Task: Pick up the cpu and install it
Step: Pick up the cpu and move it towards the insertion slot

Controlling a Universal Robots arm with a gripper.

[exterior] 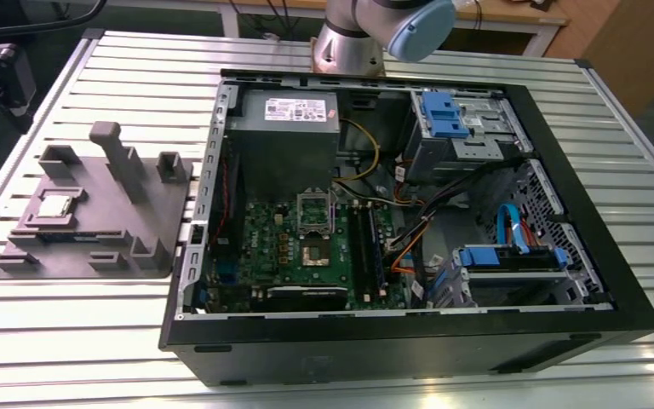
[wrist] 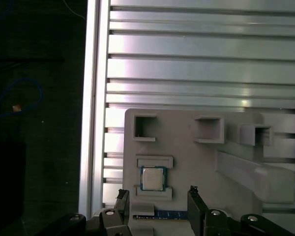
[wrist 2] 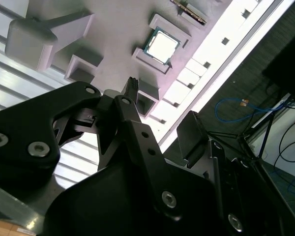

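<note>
Over the fixture by the bench edge, hovers with end effector open, empty. Frames the cpu, pocketed flat for grasping.

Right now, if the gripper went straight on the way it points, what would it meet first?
Probably the cpu, seated in the grey tray; it lies just ahead of the open gripper, though depth is unclear.

Bright, even light in the exterior view, with soft sheen on the slatted table at the left and along the bottom edge and deep shade inside the computer case. Blown-out white glare on the slats in the second wrist view, cpu lid washed pale; streaky highlights in the first wrist view.
</note>
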